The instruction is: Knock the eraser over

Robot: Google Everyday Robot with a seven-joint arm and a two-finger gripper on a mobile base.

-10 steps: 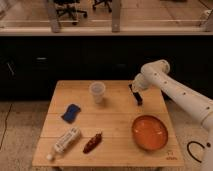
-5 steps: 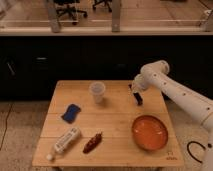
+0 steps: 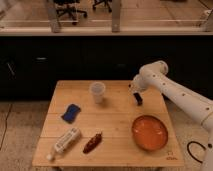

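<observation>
The eraser [image 3: 139,99] is a slim black block on the wooden table [image 3: 115,125], near its back right part. It looks upright or slightly tilted. My gripper [image 3: 136,92] hangs from the white arm [image 3: 170,90] right above and against the eraser's top; where they meet is dark and hard to separate. The clear plastic cup [image 3: 97,92] stands to the left of the eraser, well apart from it.
An orange bowl [image 3: 149,132] sits at the front right, just in front of the eraser. A flat blue pad [image 3: 71,112] lies at the left. A white tube [image 3: 65,141] and a dark red chili-like item [image 3: 92,142] lie at the front left. Dark cabinets stand behind the table.
The gripper has stayed at the eraser's top, shifting only slightly. The eraser stands in about the same place. Nothing else has moved.
</observation>
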